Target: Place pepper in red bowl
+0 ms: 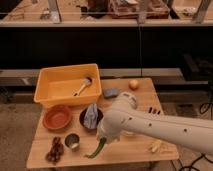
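The green pepper (96,149) is long and slightly curved; it hangs slanted over the table's front, and its upper end is in my gripper (103,137). The gripper is shut on the pepper's top, at the end of the white arm that reaches in from the right. The red bowl (57,118) is a shallow terracotta bowl on the table's left side, up and to the left of the gripper, with nothing visible in it.
A dark bowl with a grey cloth (91,117) stands between the red bowl and the arm. A small metal cup (72,142) and a dark red bunch (54,151) sit at the front left. A yellow tub (50,95) is at the back left. A pale yellow piece (156,146) lies at the front right.
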You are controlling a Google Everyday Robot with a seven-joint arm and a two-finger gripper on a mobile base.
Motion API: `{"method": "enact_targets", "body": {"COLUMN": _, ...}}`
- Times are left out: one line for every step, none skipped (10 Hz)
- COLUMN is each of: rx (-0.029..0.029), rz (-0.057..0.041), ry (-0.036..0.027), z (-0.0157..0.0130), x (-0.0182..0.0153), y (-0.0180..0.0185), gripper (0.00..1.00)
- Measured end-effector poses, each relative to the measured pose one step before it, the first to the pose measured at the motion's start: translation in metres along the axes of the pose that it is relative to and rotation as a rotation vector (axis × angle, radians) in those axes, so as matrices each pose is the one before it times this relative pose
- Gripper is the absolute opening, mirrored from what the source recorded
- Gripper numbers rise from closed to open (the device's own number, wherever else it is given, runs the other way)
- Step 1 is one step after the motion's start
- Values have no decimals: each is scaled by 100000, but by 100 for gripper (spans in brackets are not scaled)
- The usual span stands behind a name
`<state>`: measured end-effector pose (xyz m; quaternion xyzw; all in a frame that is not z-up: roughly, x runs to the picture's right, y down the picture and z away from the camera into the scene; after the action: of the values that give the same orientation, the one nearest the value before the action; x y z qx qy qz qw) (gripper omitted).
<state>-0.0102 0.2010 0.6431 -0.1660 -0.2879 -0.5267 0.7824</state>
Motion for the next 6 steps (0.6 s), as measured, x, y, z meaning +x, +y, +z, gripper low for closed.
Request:
{"method": "enact_targets", "body": {"rx": 2266, "rz": -220, "ry": 2584, "z": -2413, "x": 689, "y": -1193, "gripper": 0}}
{"method": "enact_targets", "body": {"rx": 1970, "rz": 232, "ry": 1854, "z": -1405, "x": 984, "y": -1137, "gripper": 0}}
{"method": "enact_targets", "body": {"rx": 1619, "rz": 610, "ry": 688, "z": -662, "x": 1012, "y": -1046, "gripper": 0}}
{"method": "enact_targets", "body": {"rx": 1374, "rz": 600, "ry": 560, "z": -220, "x": 1099, "y": -1558, "gripper": 0}}
{"method": "enact_targets", "body": {"rx": 262, "rz": 295, "ry": 812, "z": 579, "x": 1140, "y": -2400, "gripper": 0}}
{"method": "enact_targets", "body": {"rx": -25, "rz": 92, "ry": 452, "z": 668, "x": 855, "y": -1544, "gripper": 0}}
